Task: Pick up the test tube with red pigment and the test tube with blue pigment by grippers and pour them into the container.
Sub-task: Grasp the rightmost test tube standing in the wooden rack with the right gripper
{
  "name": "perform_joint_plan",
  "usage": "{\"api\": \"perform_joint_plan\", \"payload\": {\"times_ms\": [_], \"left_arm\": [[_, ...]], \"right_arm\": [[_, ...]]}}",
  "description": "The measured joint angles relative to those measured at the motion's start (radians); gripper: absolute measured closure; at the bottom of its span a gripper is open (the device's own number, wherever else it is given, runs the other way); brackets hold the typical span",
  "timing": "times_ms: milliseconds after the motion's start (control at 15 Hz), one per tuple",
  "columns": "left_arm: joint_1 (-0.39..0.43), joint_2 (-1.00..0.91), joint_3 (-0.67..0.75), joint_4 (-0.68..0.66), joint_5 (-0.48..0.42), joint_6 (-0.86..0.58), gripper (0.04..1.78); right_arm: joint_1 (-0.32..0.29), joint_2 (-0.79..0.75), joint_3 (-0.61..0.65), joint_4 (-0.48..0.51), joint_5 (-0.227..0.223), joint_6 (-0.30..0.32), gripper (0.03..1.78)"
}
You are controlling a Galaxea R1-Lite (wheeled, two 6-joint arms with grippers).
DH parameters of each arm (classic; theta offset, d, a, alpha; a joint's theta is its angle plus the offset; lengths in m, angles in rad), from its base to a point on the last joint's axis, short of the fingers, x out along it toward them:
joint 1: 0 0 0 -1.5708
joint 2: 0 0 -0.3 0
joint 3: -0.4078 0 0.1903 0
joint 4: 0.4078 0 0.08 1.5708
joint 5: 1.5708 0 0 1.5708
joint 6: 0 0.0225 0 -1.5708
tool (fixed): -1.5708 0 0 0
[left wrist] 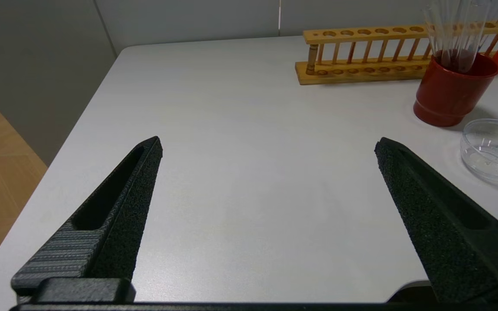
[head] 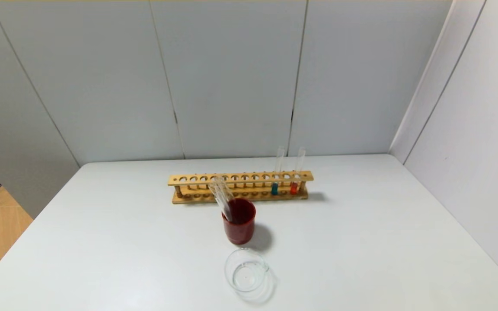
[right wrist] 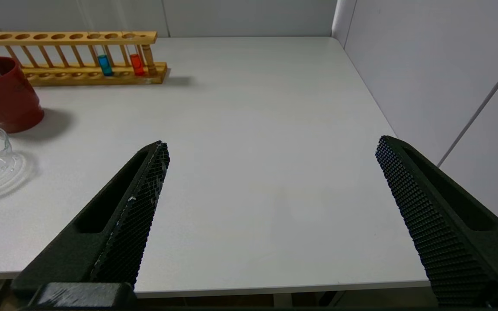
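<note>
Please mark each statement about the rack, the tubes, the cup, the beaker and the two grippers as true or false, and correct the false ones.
1. The slim glass tube with orange-red liquid stands in the wooden rack. True.
2. The slim glass tube with teal-blue liquid lies flat on the white table. False: it stands upright in the rack, beside the red one.
3. The dark red cup holds several empty clear tubes. True.
4. The low clear glass beaker stands behind the rack. False: it stands in front of the cup, nearer the robot.
5. The left gripper holds a tube. False: it and the right gripper are open and empty.
</note>
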Motion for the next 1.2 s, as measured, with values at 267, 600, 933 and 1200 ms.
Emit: {"api": "perform_joint_plan", "payload": {"times_ms": [267,600,933,1200], "left_arm": [[0.0,0.0,0.0,0.0,0.0,0.0,0.08],[0.0,0.0,0.0,0.0,0.0,0.0,0.08],[0.0,0.0,0.0,0.0,0.0,0.0,0.08],[0.0,0.0,0.0,0.0,0.0,0.0,0.08]], "right_arm": [[0.0,0.0,-0.013,0.018,0.011,-0.04,0.07],[0.006,0.12,-0.238,0.098,0.057,-0.093,0.07],[0.023,0.497,-0.573,0.091,0.072,-0.094,0.07],[0.031,0.849,-0.712,-0.069,0.088,-0.078,0.07]]}}
